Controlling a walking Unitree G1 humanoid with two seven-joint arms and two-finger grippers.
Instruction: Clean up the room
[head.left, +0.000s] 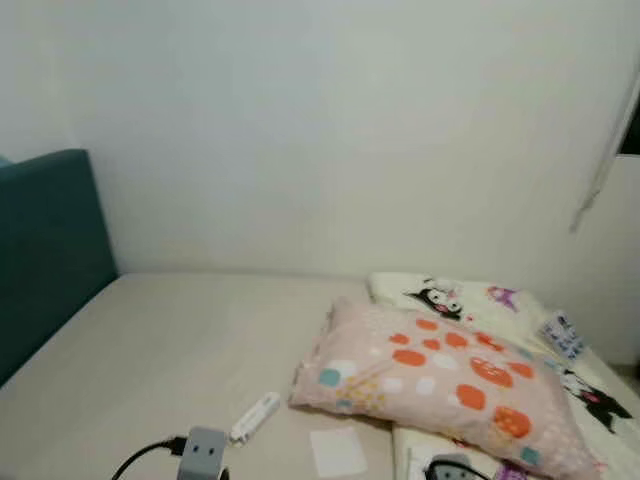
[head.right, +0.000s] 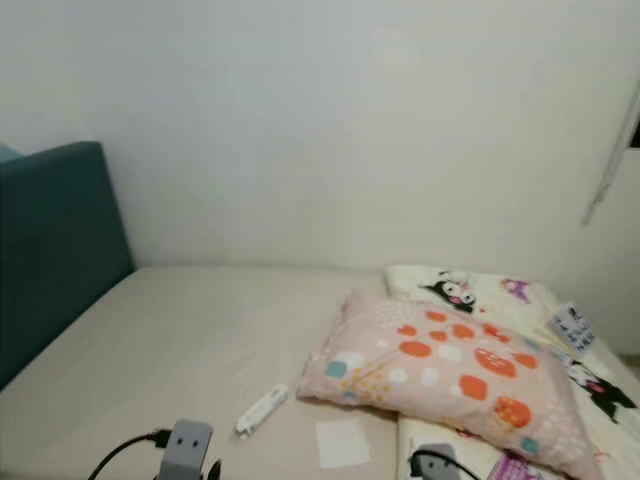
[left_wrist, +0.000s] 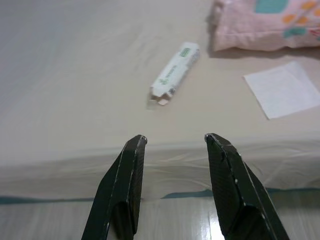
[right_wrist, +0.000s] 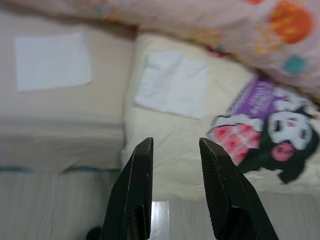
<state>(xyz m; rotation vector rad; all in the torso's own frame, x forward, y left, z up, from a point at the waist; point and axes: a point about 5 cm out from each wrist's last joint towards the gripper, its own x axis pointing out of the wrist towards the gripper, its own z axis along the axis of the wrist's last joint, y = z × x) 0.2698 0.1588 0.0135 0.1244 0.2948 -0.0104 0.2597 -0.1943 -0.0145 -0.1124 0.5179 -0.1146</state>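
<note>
Reaching for the little white box (left_wrist: 175, 70) lying on the bed (head.left: 150, 350) at about twelve o'clock from the wide-open, empty left claw (left_wrist: 175, 142), go slowly and pinch its long sides.

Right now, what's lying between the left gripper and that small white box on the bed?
Nothing: bare beige sheet separates the left gripper from the small white box, per the left wrist view.

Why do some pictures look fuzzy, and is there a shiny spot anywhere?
Both eye views are soft and washed out, the pink pillow smeary; left wrist view shows the small white box fairly sharp; right wrist view blurs the cartoon blanket and has floor glare between the right gripper fingers.
</note>
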